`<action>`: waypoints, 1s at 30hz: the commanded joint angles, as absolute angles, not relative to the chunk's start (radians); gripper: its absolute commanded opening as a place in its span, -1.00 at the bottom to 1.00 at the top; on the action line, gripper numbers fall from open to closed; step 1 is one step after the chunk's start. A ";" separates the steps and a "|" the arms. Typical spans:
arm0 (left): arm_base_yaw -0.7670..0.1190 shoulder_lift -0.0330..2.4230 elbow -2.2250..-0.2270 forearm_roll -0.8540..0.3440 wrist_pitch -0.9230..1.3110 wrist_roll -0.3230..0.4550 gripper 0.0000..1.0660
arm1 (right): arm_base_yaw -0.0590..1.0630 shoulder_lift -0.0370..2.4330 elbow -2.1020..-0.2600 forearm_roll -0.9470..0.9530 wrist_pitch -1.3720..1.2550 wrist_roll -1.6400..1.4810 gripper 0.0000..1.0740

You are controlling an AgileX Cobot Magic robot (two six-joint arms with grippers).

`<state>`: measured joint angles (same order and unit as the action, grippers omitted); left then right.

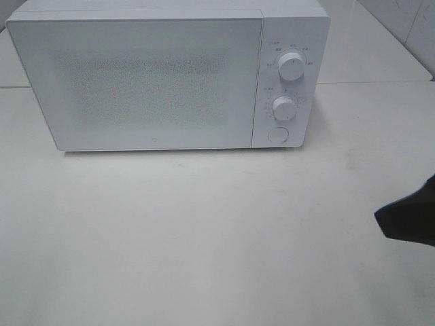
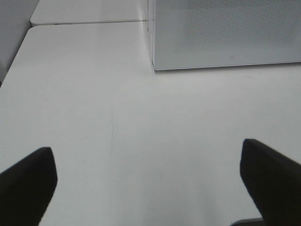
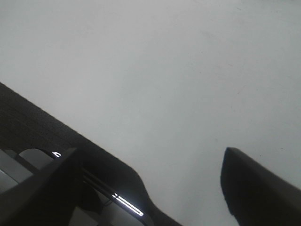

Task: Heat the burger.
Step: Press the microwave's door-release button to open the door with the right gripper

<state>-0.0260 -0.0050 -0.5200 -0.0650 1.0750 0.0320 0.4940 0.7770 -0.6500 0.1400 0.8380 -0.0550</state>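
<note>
No burger shows in any view, so its look cannot be told. It is not on the bare table [image 1: 204,231], and the microwave [image 1: 156,81] stands shut, its dotted door [image 1: 143,85] giving no sight of what is inside, if anything.

By judgement only, a burger is light and soft. The bun dents under a hard pinch and the layers slide apart if tipped, so it wants a gentle hold low on its sides, or better by whatever it sits on, kept level.

The left fingers [image 2: 28,179] are spread wide over the table in front of the microwave's corner, with nothing between them. The right fingers [image 3: 254,183] are also apart and empty, low at the right edge of the table, well away from the two knobs [image 1: 292,66] and the button [image 1: 277,134].
</note>
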 commanded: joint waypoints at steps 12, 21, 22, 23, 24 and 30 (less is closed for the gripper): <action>-0.021 -0.022 -0.516 -0.073 1.068 0.031 0.83 | 0.381 0.332 -0.596 -0.047 0.977 0.073 0.42; -0.021 -0.022 -0.516 -0.073 1.068 0.031 0.83 | 0.207 0.118 -0.516 -0.048 0.977 0.064 0.42; -0.021 -0.022 -0.516 -0.073 1.068 0.031 0.83 | 0.175 0.077 -0.504 -0.049 0.992 0.063 0.42; -0.021 -0.022 -0.516 -0.073 1.068 0.031 0.83 | 0.175 0.077 -0.504 -0.049 0.992 0.063 0.42; -0.021 -0.022 -0.516 -0.073 1.068 0.031 0.83 | 0.164 0.063 -0.500 -0.050 0.997 0.062 0.42; -0.021 -0.022 -0.516 -0.073 1.068 0.031 0.83 | 0.094 -0.033 -0.497 -0.043 0.997 0.047 0.42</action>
